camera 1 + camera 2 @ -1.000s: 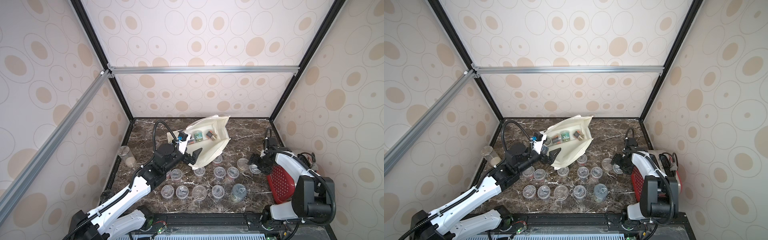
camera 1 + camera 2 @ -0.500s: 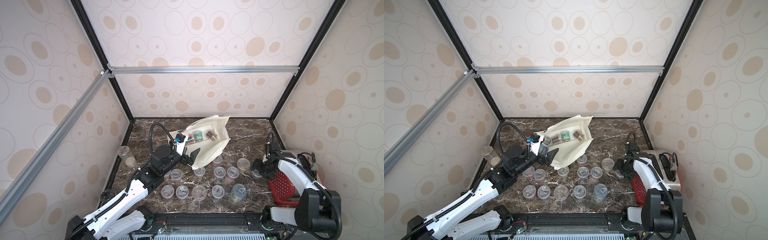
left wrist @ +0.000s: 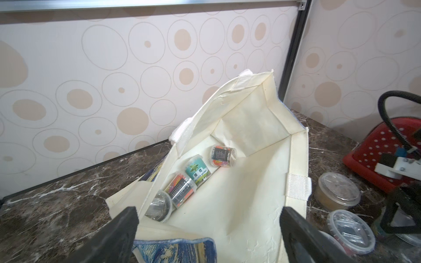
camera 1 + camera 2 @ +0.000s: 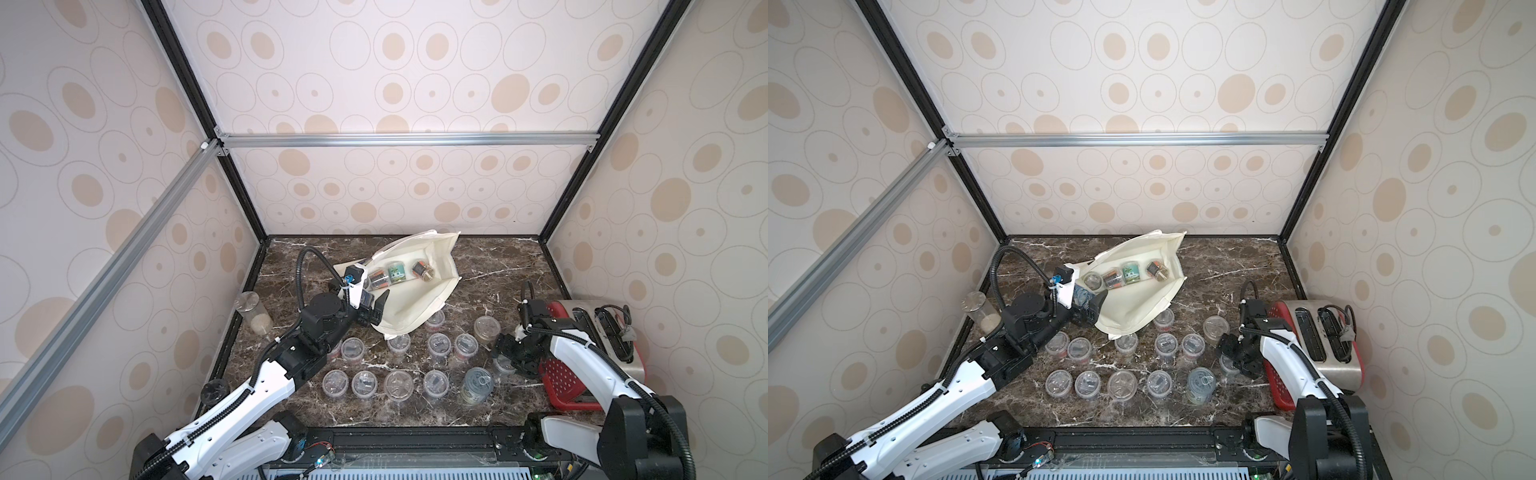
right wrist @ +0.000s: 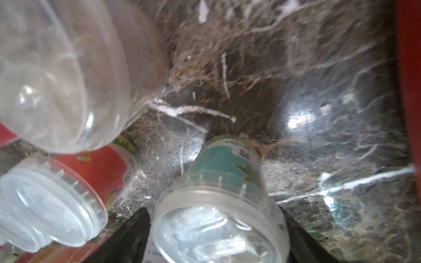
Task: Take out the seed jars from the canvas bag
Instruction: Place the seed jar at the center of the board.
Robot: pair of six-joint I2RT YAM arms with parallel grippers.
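Table: we see the dark marble table (image 4: pixel 498 266) across the bottom of both top views.
Canvas bag: the canvas bag (image 4: pixel 415 309) lies on its side in the middle of a top view. Its mouth is turned to the lower left and its cream inside shows.
Left gripper: the left gripper (image 3: pixel 209 218) sits right at the bag's mouth, at the bottom of the left wrist view. Its black fingers (image 3: pixel 127 218) are wide apart and hold nothing.
Right gripper: the right gripper (image 5: pixel 215 230) is low over the table at the lower right of a top view, beside the red basket (image 4: pixel 565 374). A teal seed jar (image 5: pixel 225 164) stands between its jaws. We cannot tell if it pinches the jar or has let go.
Seed jars outside: about a dozen seed jars (image 4: pixel 438 345) stand in two rows just below the bag.
Seed jars inside: four lie in a line along the bag's fold. The clear jar (image 3: pixel 159 208) is nearest the mouth, then the orange-and-black jar (image 3: pixel 181 190), the green jar (image 3: pixel 198 170) and the dark jar (image 3: pixel 223 156) deepest in.
Our next move, we think: reach for the clear jar first, since it is closest. We should go in low and straight and keep both fingers inside the cloth so they do not snag the rim. Then we put one finger on each round side and close softly. The jar may roll, and the soft bag may slide if we push it.
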